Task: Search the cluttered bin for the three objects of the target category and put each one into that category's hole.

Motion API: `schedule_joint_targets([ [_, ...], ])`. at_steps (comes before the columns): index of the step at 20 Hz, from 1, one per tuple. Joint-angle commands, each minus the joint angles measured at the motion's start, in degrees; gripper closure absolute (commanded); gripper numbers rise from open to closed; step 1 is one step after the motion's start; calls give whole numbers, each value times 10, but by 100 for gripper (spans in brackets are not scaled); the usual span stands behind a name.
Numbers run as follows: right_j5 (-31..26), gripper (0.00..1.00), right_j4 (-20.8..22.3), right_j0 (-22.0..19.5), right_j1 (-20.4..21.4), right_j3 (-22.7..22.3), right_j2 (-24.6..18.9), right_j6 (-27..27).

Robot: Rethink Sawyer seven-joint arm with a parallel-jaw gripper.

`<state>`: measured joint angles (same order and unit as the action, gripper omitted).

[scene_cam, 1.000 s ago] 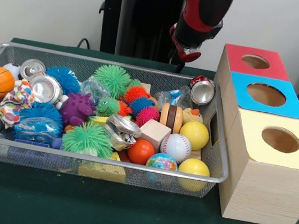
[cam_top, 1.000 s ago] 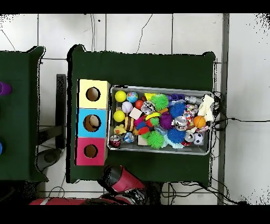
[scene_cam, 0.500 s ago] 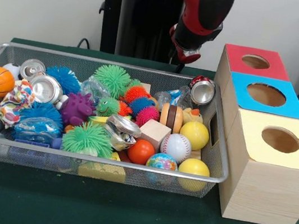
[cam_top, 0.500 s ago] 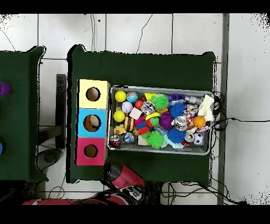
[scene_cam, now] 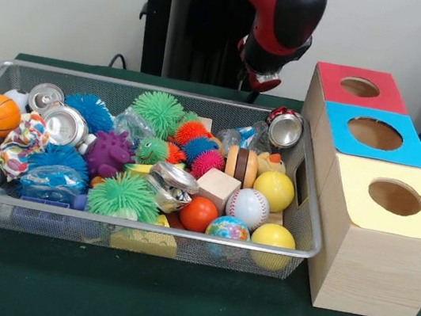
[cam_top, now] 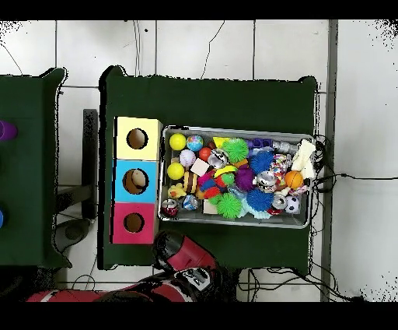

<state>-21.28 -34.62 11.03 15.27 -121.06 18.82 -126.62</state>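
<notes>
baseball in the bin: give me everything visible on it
The baseball is a white ball with red stitching, matte and leather-like. It lies in the wire bin at the end nearest the wooden box, in among other balls: a yellow ball behind it, another yellow ball and a globe-print ball in front, an orange ball beside it. A wooden cube sits close by. It looks intact, and nothing covers it.
</notes>
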Motion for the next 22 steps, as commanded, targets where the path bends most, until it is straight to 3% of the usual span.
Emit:
schedule_joint_targets([
  [1, 49, 0, -38, 9, -54, 188, -48, -113],
  [6, -36, 0, -34, 43, -72, 232, 1, -147],
  [11, -60, 0, -34, 49, -62, 229, 11, -149],
  [16, -124, 0, -22, 63, -51, 240, 40, -163],
  [22, -150, 0, -16, 66, -23, 223, 49, -160],
])
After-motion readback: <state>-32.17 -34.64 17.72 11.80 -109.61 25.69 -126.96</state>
